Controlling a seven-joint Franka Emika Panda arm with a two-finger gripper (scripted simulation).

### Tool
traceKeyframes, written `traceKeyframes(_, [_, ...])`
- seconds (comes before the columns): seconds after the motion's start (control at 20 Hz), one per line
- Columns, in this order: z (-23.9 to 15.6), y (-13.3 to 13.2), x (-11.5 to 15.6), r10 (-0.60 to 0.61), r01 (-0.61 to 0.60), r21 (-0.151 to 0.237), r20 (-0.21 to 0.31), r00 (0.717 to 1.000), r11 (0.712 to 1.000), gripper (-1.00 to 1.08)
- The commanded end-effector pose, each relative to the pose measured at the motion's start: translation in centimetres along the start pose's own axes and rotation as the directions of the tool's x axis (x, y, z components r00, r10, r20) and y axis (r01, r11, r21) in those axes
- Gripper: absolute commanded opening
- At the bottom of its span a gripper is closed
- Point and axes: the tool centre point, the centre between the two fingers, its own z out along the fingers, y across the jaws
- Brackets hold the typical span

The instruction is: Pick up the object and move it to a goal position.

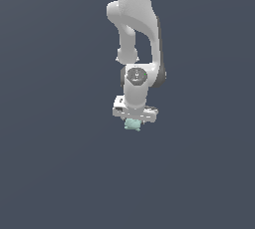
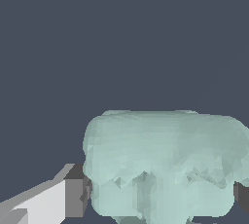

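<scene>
The object (image 1: 132, 124) is a small pale mint-green lumpy item, seen just under the white gripper (image 1: 133, 122) in the exterior view. In the wrist view the object (image 2: 165, 164) fills the space between the two fingers; one finger (image 2: 73, 196) touches its side and the other shows only as a dark sliver at the frame's edge. The gripper is shut on the object. The fingertips are hidden behind the object in the exterior view.
The white arm (image 1: 134, 29) comes down from the top of the exterior view. A plain dark grey-blue surface (image 1: 50, 173) lies all around.
</scene>
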Motion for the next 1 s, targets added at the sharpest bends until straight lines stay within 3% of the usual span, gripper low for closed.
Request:
traceKeyframes(0.0, [0.0,0.0,0.0,-0.001,0.001,0.0,0.0,1.0,1.0,-1.0])
traceKeyframes(0.45, [-2.6,0.3,-0.2,-0.001,0.001,0.0,0.001,1.0,1.0,-1.0])
traceKeyframes(0.95, [-10.9,1.4,-0.8,-0.001,0.001,0.0,0.002,1.0,1.0,-1.0])
